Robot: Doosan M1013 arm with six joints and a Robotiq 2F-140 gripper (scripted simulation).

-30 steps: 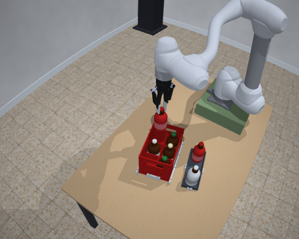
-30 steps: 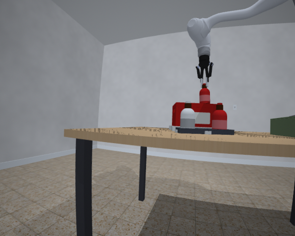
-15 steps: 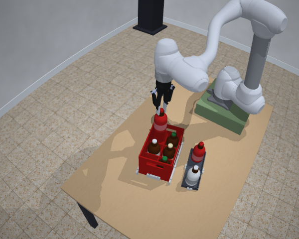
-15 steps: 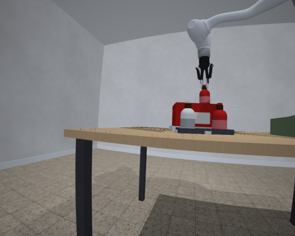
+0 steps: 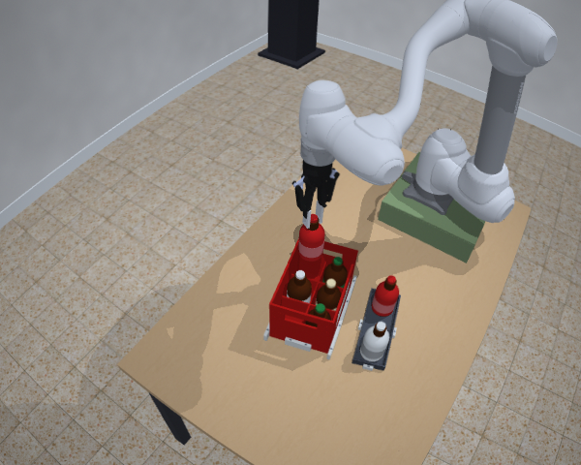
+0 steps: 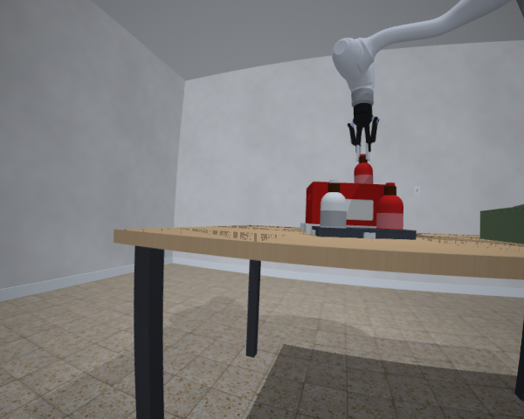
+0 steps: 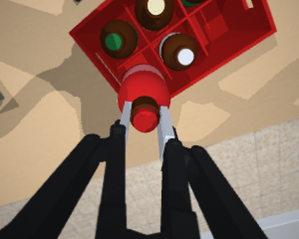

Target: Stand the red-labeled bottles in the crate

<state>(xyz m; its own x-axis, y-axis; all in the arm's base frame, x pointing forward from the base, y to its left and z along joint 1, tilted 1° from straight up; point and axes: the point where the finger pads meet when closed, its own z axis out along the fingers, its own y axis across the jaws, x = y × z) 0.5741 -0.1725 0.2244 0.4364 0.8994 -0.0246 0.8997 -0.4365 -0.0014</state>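
Above the crate's back-left corner cell as top cam shows it, gripper point(image 5: 313, 220) point(image 6: 362, 156) point(image 7: 145, 114) is closed to a narrow gap, pads on the neck of the 1st red-labeled bottle point(image 5: 311, 237) point(image 6: 363, 170) point(image 7: 144, 92), just under the cap. Btl hangs approx. vertical, label still above the rim of the crate point(image 5: 287, 327) point(image 6: 313, 205) point(image 7: 224, 63) in ext. view; base hidden, can't tell depth or floor contact. Step in hand, my read: lower into that cell. Go straight down, slow, wrist vert.; neck grip is small, so a rim or divider hit would swing the base. Keep clearance to white-capped btl point(image 5: 298, 289) point(image 7: 175, 47) and green-capped btl point(image 5: 335, 274) point(image 7: 117, 40) next door. Stop at floor contact, don't press, crate must stay level. Then open just enough to clear the neck w/o the fingers nudging the neighbors, back off straight up, check btl is still. Remaining: 2nd red-labeled btl point(image 5: 385, 297) point(image 6: 389, 209) upright on tray point(image 5: 378, 318) point(image 6: 397, 235), prob. for the near-left cell; white btl point(image 5: 375, 344) point(image 6: 333, 205) stays put.
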